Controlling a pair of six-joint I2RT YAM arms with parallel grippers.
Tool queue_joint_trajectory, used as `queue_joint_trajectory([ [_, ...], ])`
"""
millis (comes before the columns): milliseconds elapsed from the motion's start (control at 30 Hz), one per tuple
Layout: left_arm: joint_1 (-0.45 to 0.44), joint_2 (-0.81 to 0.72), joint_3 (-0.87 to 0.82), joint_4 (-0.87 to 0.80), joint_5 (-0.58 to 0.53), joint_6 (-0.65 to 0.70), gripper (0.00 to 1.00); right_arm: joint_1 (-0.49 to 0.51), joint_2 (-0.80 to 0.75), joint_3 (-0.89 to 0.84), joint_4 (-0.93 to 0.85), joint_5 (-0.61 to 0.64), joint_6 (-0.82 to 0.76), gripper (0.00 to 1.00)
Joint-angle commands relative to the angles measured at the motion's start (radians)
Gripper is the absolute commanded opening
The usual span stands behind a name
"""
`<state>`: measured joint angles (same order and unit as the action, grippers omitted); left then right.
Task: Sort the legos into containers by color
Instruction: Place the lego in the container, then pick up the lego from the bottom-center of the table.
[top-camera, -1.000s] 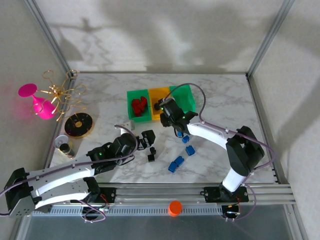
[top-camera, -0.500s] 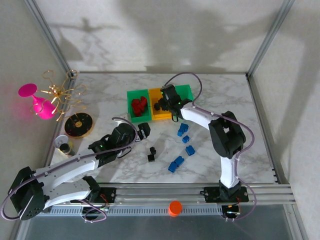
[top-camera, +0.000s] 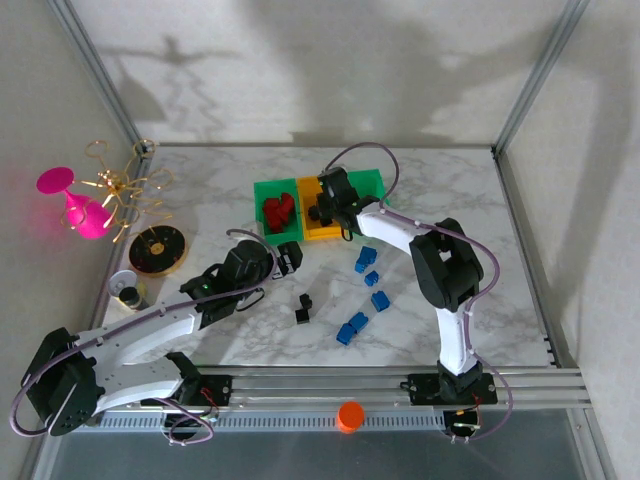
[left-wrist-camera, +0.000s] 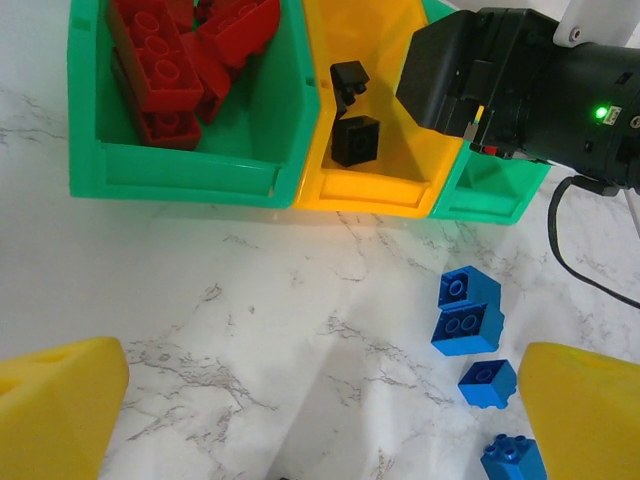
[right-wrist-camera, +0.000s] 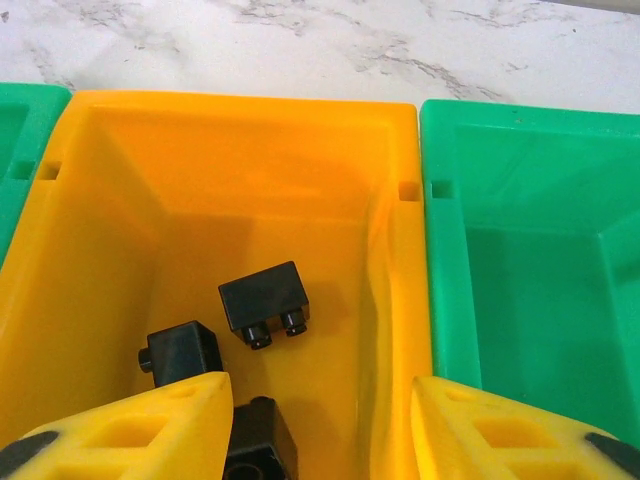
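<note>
Brick (right-wrist-camera: 262, 436) half behind right tool (right-wrist-camera: 320, 392)

We count three bins (left-wrist-camera: 365, 190): two green, one yellow-orange. Inside the yellow-orange one we count three black bricks (right-wrist-camera: 263, 303). On the table (top-camera: 220, 200) we count two further black bricks (top-camera: 302, 308) and, as far as we can tell, six blue bricks (top-camera: 380, 300). The red bricks (left-wrist-camera: 160, 70) lie heaped, so we cannot fix their number. We count one orange cap (top-camera: 349, 415).
</note>
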<state>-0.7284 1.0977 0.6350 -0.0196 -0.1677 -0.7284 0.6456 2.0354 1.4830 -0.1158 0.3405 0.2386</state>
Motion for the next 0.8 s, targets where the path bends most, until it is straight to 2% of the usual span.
queue_joint_trajectory([
  [0, 0.011, -0.015, 0.042, -0.012, 0.019, 0.019, 1.0, 0.005, -0.065, 0.024, -0.002, -0.002, -0.012, 0.51],
  [400, 0.005, -0.172, -0.046, -0.085, 0.047, -0.039, 1.0, 0.044, -0.273, -0.179, -0.037, -0.14, 0.071, 0.57],
  [767, 0.0, -0.312, -0.086, -0.228, 0.059, -0.088, 1.0, 0.21, -0.406, -0.363, -0.113, -0.222, 0.162, 0.63],
])
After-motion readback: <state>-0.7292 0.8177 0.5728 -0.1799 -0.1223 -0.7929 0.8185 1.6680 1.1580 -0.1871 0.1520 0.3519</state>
